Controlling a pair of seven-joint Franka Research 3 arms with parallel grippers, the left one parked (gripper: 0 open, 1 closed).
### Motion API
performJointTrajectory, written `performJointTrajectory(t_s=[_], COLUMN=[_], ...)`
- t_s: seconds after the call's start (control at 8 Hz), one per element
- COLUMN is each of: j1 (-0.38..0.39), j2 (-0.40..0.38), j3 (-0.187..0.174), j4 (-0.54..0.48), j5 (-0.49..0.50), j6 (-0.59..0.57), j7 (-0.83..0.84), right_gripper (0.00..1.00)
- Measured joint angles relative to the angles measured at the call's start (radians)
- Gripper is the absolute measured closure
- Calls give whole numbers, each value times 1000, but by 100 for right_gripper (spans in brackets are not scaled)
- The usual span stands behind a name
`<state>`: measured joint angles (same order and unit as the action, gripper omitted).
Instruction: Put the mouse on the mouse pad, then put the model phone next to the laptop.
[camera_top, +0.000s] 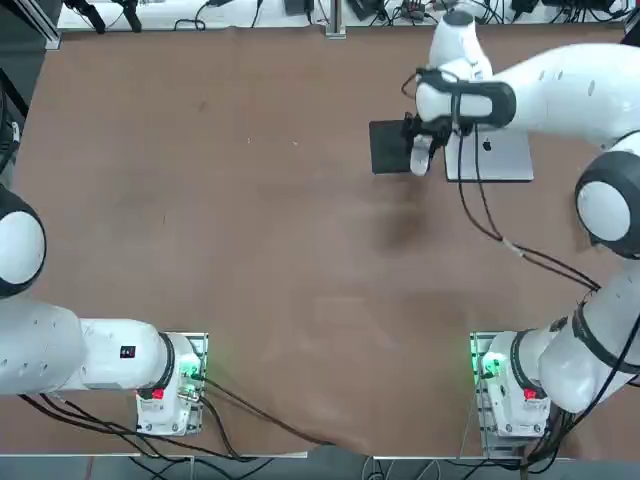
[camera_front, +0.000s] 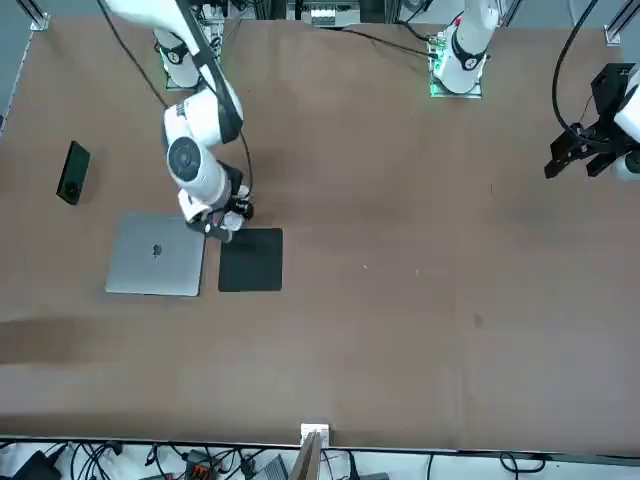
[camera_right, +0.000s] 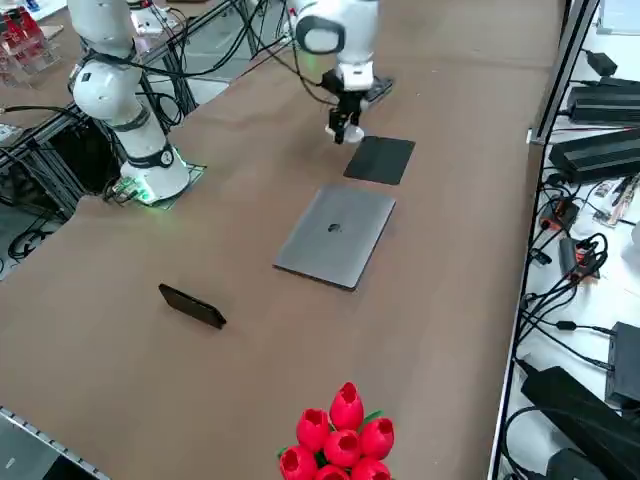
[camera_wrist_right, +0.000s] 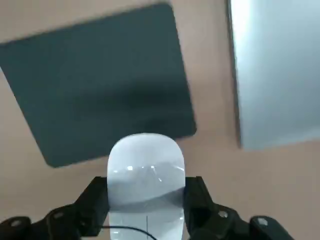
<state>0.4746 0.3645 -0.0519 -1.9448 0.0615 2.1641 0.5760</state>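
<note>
Right gripper (camera_wrist_right: 146, 200) clamped on the white mouse (camera_wrist_right: 146, 172), one black finger against each long flank, the rounded nose sticking out ahead. Carried clear of the table, above the near edge of the black mouse pad (camera_top: 389, 146); in the top view the mouse (camera_top: 421, 158) shows at about 4 o'clock from the pad's centre, between pad and silver laptop (camera_top: 505, 158).

Likely light and rigid, but the glossy shell looks slippery, with curved sides that give the pads little flat to bite on. Best held as now, across the widest part of the waist and low on the flanks; any grip nearer the tapering nose would probably squeeze it out. Gentle set-down advised, flat on its base, since a hard shell can skate on a smooth mat.

Model phone (camera_right: 192, 306) lying on bare table well apart from the laptop (camera_right: 335, 238), at roughly 8 o'clock from it in the right side view. Slim and low: a narrow-edge pinch probably needed there.
</note>
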Motion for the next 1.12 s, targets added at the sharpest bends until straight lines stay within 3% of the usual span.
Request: performJointTrajectory(t_s=[0.38,0.62,1.12], j1=[-22,-18,-10], j2=[208,308,332], j3=[-4,1,13], j4=[225,320,345], j5=[-38,-38,-39], j6=[-17,-15,-12], j7=[-92,-95,-180], right_gripper=[21,21,21])
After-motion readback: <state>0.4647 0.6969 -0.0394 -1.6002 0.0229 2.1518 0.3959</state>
